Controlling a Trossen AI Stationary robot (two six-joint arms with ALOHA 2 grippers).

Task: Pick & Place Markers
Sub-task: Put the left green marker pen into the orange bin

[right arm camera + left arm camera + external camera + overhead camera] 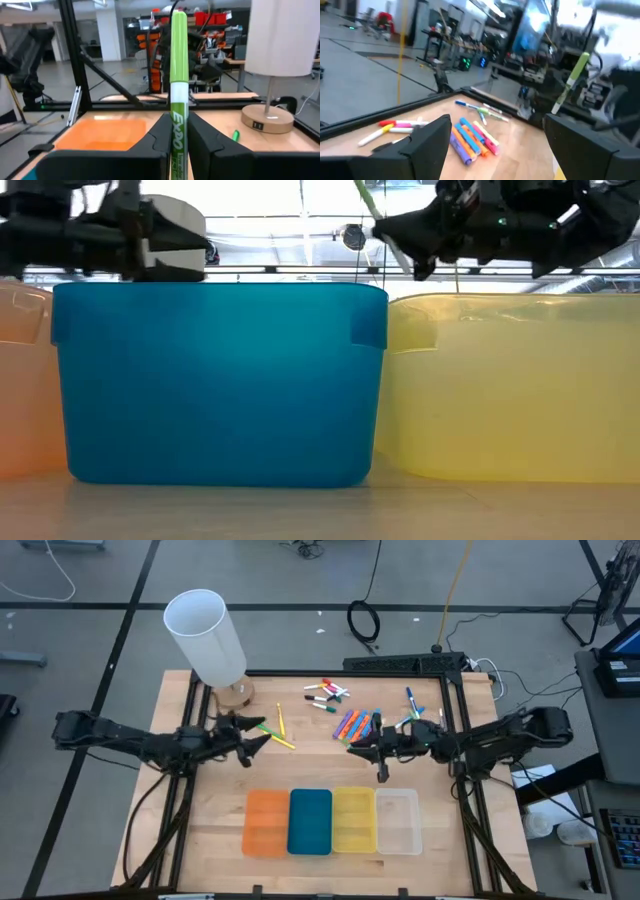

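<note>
Markers lie loose on the far half of the table: a red, white and green cluster [325, 692], an orange, purple and pink row [355, 725], blue and green ones [412, 712], and yellow ones [281, 727]. My right gripper [352, 748], above the table's middle, is shut on a green-capped marker [179, 75]. My left gripper [262, 735] hangs open beside the yellow markers with nothing between its fingers [427, 142]. My right gripper pinches the green marker's white labelled barrel [178, 131], below the cap, between its two fingers [160, 137]. The fingers come in level, pointing toward the table's left, and lie across the marker. The marker stands nearly upright, cap up, lifted clear of the table.
Orange [266, 823], blue [310, 822], yellow [354, 821] and clear [398, 822] trays stand side by side near the front edge. A lamp with a white shade [205, 637] and a wooden base [235, 692] stands at the far left. A black frame [452, 710] borders the table.
</note>
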